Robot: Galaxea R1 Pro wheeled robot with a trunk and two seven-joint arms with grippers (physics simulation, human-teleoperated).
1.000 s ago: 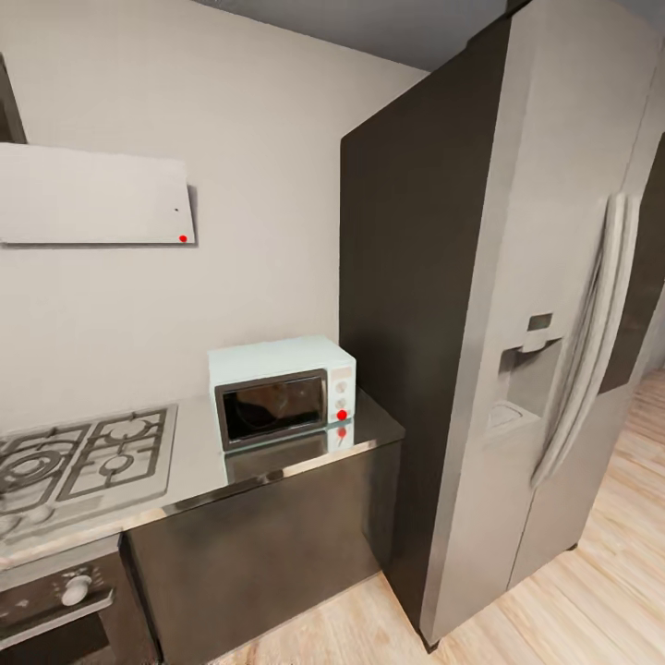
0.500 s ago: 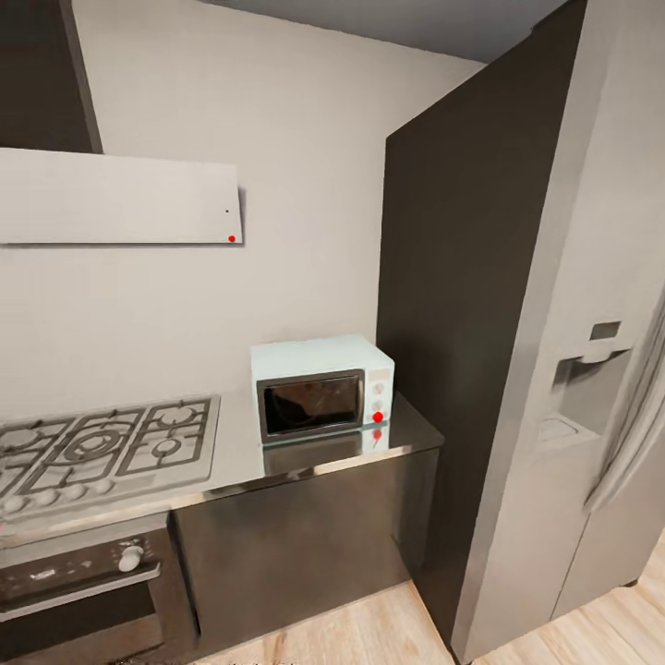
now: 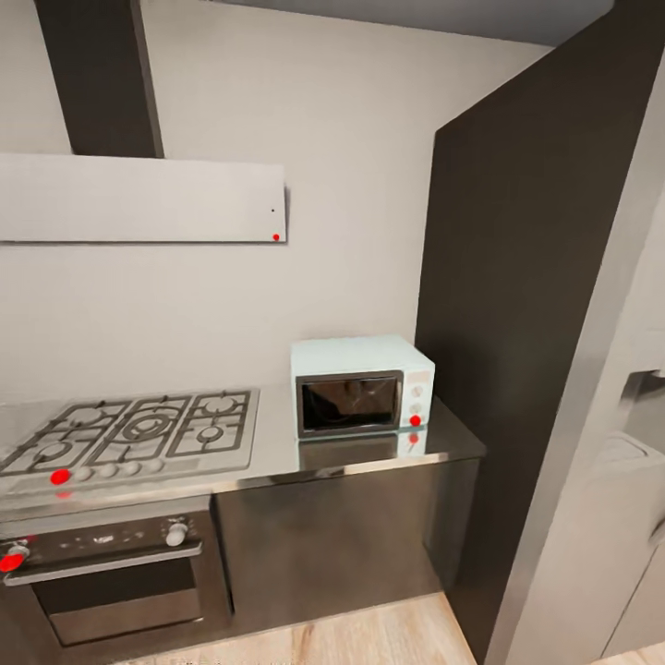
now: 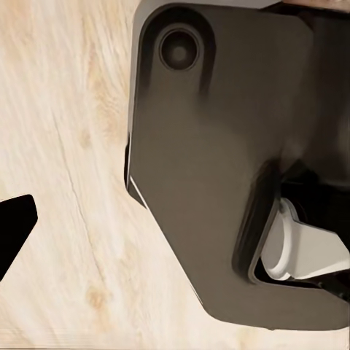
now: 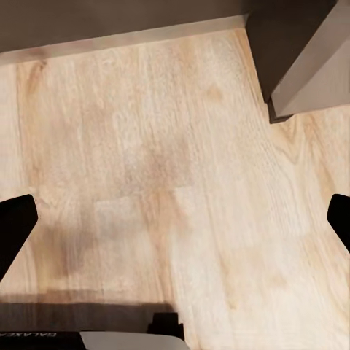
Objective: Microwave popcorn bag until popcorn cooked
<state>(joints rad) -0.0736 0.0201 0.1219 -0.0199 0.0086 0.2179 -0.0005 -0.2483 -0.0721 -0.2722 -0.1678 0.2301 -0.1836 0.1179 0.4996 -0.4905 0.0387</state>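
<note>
Down at my wrists, both cameras look at the wooden floor [image 5: 175, 168]. The right gripper [image 5: 175, 219] has its jaws spread wide with nothing between them; of the left gripper [image 4: 14, 226] I see one dark fingertip, so I cannot tell how its jaws stand. Further out, my head view has swung left over the last second: the oven [image 3: 111, 582] and hob [image 3: 139, 429] have come in and the fridge [image 3: 591, 388] slides off. The microwave [image 3: 362, 384], door closed, sits on the worktop [image 3: 277, 453] beside it. I see no popcorn bag yet; I judge I'm still searching.
</note>
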